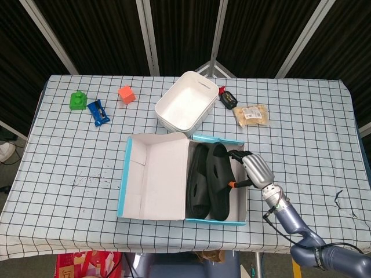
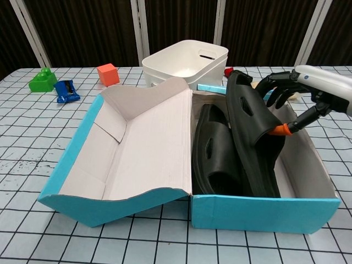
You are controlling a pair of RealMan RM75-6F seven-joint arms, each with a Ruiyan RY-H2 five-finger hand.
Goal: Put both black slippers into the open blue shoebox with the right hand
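The open blue shoebox [image 1: 124, 179] [image 2: 258, 212] sits at the table's front, its lid flapped out to the left. One black slipper [image 1: 198, 180] [image 2: 215, 149] lies flat inside it. The second black slipper [image 1: 218, 179] [image 2: 250, 135] leans tilted on its edge in the box, just right of the first. My right hand [image 1: 255, 169] [image 2: 308, 93] grips this tilted slipper from the right, thumb at the near edge of its strap and fingers [image 2: 275, 82] over its upper rim. My left hand shows in neither view.
A white tub [image 1: 184, 108] [image 2: 187, 62] stands just behind the box. A red-capped dark bottle [image 1: 227, 98] and a snack packet [image 1: 253, 115] lie behind right. An orange block [image 1: 126, 94], a blue-wrapped snack [image 1: 98, 112] and a green block [image 1: 77, 100] sit far left.
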